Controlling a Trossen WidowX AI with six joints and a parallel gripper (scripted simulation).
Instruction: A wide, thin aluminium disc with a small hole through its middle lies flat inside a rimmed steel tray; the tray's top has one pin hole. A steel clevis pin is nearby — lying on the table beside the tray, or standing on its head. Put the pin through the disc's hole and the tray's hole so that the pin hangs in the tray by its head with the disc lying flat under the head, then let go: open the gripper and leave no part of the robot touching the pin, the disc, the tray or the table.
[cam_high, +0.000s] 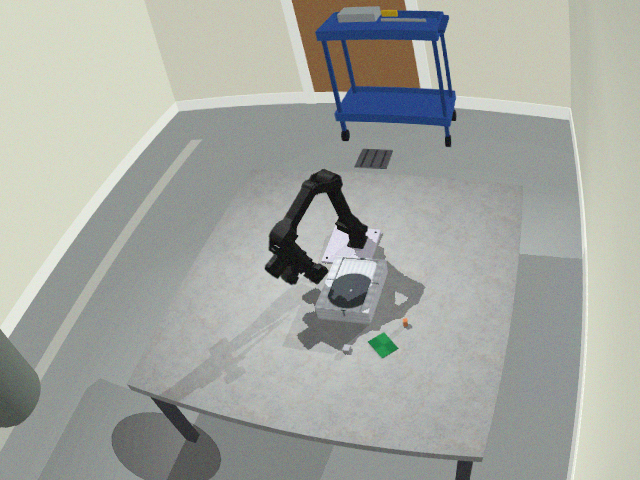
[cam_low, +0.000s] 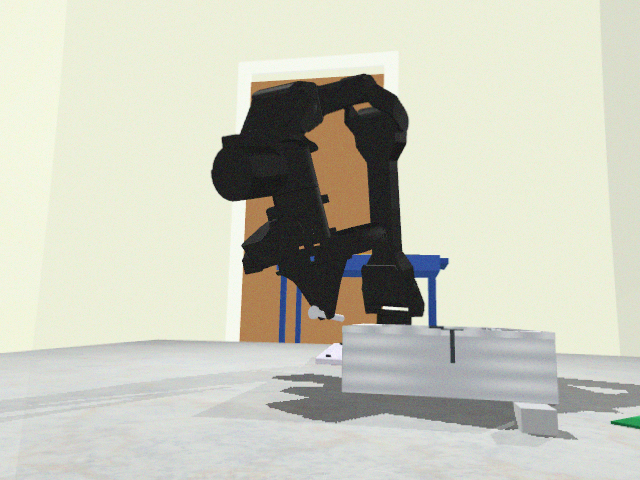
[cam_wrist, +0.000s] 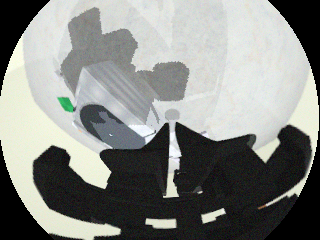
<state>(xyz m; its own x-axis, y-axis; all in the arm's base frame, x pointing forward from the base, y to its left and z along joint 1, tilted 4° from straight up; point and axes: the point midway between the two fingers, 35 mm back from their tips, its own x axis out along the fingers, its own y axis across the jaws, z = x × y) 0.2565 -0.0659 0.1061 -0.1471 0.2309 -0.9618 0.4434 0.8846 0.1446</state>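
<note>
"Black arm (cam_high: 324, 180) (cam_low: 385, 191) (cam_wrist: 175, 215) is bent over the table (cam_high: 434, 392) (cam_low: 129, 439) (cam_wrist: 260, 65), right? What's the top view giving you?"

"Yeah, gripper (cam_high: 315, 273) (cam_low: 330, 314) (cam_wrist: 171, 126) is by one side of the steel tray (cam_high: 342, 314) (cam_low: 403, 361) (cam_wrist: 117, 87). The disc (cam_high: 347, 298) (cam_wrist: 119, 134) lies flat in there, looking pretty dark, and its little centre hole is showing. Can't pick out the pin from up there though. There's a green square (cam_high: 383, 345) (cam_low: 628, 422) (cam_wrist: 65, 104) on the table, with a small orange piece (cam_high: 405, 322) and a pale block (cam_high: 347, 348) (cam_low: 537, 419) near it."

"And the exterior one?"

"Way better for the pin (cam_low: 314, 312) (cam_wrist: 172, 114). It's up off the table, nearly sideways, fat head on one side of the fingertips and the shank poking out the other, tray side. So it's not in either hole. The pale block sits near the tray's corner, can't tell if they touch."

"Wrist cam agree?"

"Yep, fingers nearly together, clamped on the pin, round head showing just past the tips. Tray and disc are off to one side of them, and the disc's hole has no pin through it."
</note>
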